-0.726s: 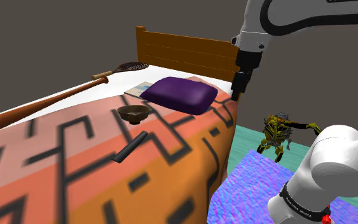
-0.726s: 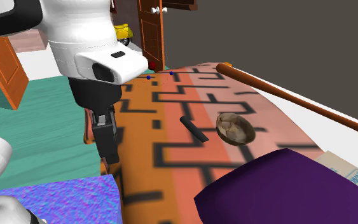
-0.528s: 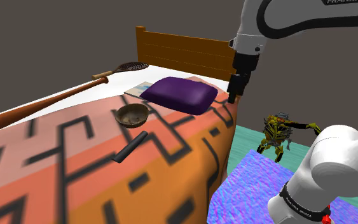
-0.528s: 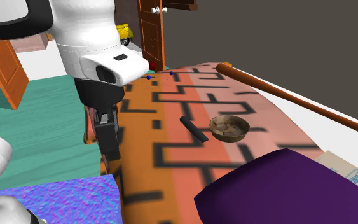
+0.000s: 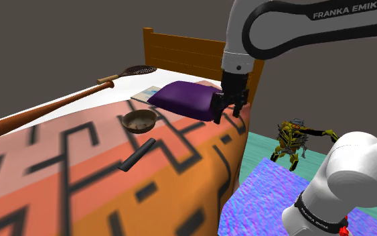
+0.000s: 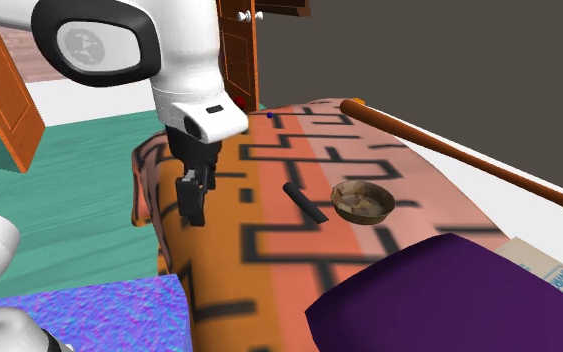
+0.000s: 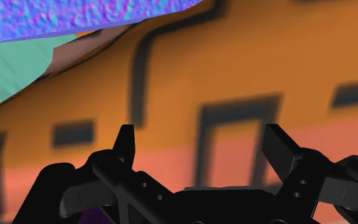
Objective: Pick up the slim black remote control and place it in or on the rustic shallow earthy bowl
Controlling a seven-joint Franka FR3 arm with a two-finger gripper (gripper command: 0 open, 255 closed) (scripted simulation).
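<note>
The slim black remote (image 5: 137,155) lies on the orange patterned bedspread (image 5: 80,181), nearer the foot than the brown shallow bowl (image 5: 139,121). In the second exterior view the remote (image 6: 305,202) lies just to the left of the bowl (image 6: 363,201), apart from it. My gripper (image 5: 225,114) hangs over the bed's side edge beside the purple pillow, well away from both. It hovers open (image 6: 191,205) with nothing in it. In the wrist view the gripper (image 7: 201,137) has its fingers spread over bare bedspread (image 7: 234,76).
A purple pillow (image 5: 190,99) and a book (image 5: 143,92) lie near the wooden headboard (image 5: 187,53). A long bat (image 5: 46,110) and a racket (image 5: 130,72) run along the bed's far side. On the floor are a toy figure (image 5: 294,141) and a blue-purple rug (image 5: 260,194).
The arm has swung to the shoulder view's left and lower, from beyond the bed's corner to over its side edge. The bowl, tilted earlier, now sits level. The remote has not moved.
</note>
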